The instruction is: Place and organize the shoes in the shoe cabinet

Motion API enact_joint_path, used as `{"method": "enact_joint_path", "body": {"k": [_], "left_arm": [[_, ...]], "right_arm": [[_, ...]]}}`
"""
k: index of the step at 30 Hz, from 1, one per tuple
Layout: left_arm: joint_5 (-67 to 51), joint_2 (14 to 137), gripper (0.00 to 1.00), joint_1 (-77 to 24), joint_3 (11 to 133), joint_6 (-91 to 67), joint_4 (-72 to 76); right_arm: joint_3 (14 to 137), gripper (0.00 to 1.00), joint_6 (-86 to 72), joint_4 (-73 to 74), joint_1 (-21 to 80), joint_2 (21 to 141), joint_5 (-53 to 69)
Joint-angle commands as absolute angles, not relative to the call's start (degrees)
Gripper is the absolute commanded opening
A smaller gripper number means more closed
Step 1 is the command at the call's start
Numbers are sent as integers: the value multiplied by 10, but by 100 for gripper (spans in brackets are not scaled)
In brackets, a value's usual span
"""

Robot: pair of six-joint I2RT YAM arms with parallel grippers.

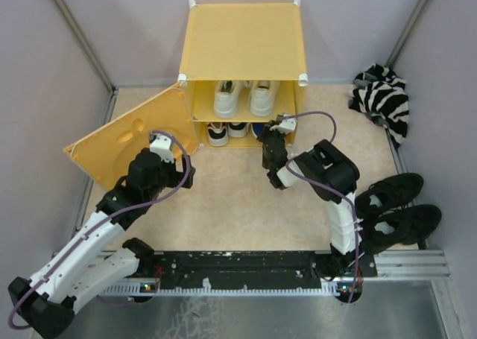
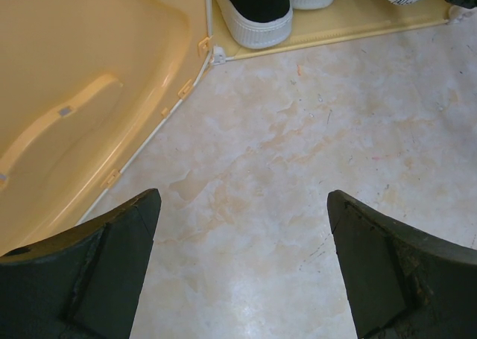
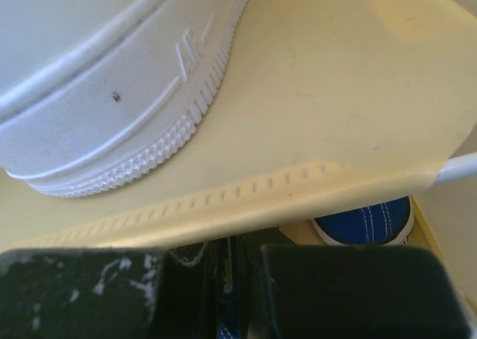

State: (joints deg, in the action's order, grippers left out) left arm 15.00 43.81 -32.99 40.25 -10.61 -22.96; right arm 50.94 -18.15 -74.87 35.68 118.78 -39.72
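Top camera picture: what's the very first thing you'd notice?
The big yellow-orange shoe cabinet at the back, its door swung open to the left, with white sneakers on its upper shelf. The right pincer is at the lower compartment's mouth. A black pair of shoes lies on the floor at the right.

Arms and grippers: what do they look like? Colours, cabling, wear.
Left arm and right arm: white links, black joints, each with a looping purple cable. Left gripper and right gripper are black; the right's fingers show white scuffs.
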Motion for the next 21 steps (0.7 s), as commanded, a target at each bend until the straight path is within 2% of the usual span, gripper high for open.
{"method": "enact_joint_path", "body": {"k": [1, 6, 10, 13, 14, 16, 21], "left_arm": [[154, 433, 99, -326, 396, -102, -228], [153, 432, 99, -325, 397, -102, -228], [153, 431, 99, -326, 396, -102, -229], [153, 430, 99, -325, 396, -103, -229], [152, 430, 99, -325, 396, -103, -229], [153, 430, 99, -325, 396, -103, -229], [155, 428, 99, -325, 395, -104, -229]], "right_arm": [[546, 0, -243, -789, 343, 1189, -377], [542, 0, -274, -757, 343, 1188, -358], [535, 23, -294, -734, 343, 1189, -355], [531, 34, -300, -737, 343, 1189, -346], [532, 45, -300, -739, 343, 1188, -345], [527, 57, -301, -750, 344, 1188, -344], [495, 63, -300, -793, 344, 1167, -341]]}}
